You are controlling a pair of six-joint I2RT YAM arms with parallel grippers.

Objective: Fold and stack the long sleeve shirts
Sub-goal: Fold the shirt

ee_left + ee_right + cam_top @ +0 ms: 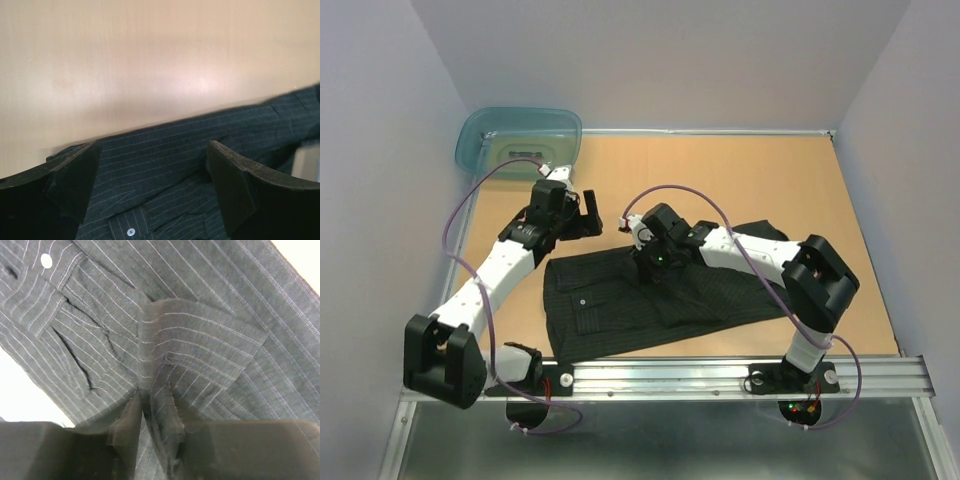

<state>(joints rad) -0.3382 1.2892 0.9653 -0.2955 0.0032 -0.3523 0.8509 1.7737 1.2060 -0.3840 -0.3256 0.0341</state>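
Note:
One long sleeve shirt, dark with thin pinstripes, lies loosely spread on the wooden table, near the front. My right gripper pinches the shirt's upper middle. In the right wrist view its fingers pinch a raised fold of the shirt; my right gripper is shut on that fold. My left gripper hovers open above the table by the shirt's upper left corner. Its wrist view shows the left gripper wide open over the shirt, near a pale button.
A translucent teal tub stands in the back left corner. A metal rail runs along the front edge, just below the shirt's hem. Grey walls close in both sides and the back.

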